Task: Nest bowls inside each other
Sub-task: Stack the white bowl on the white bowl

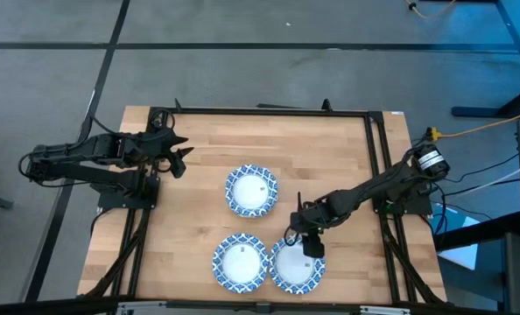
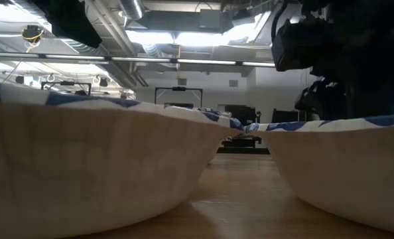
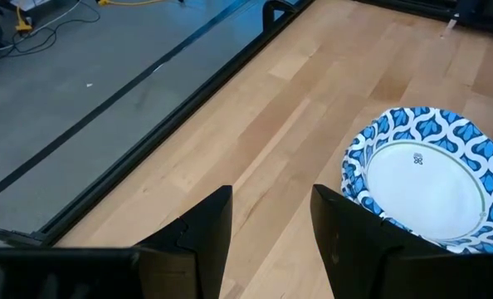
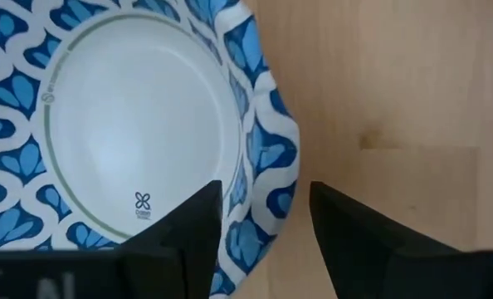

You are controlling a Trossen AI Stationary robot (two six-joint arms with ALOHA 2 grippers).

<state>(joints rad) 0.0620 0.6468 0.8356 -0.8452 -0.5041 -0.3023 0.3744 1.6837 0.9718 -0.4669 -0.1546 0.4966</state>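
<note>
The right hand (image 1: 299, 238) hangs open and empty, straddling the wavy rim of the front-right bowl (image 1: 297, 265) on the worktop (image 1: 347, 157). If it closes off-centre, that thin rim could buckle or slip, shoving the neighbouring bowl (image 1: 241, 262). The left hand (image 1: 179, 157) waits open.

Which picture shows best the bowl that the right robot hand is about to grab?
The right wrist view: the bowl fills it, its wavy rim between the open right gripper fingers. The high view shows it small, partly under the arm. The low view shows only its side. The left wrist view misses it.
</note>
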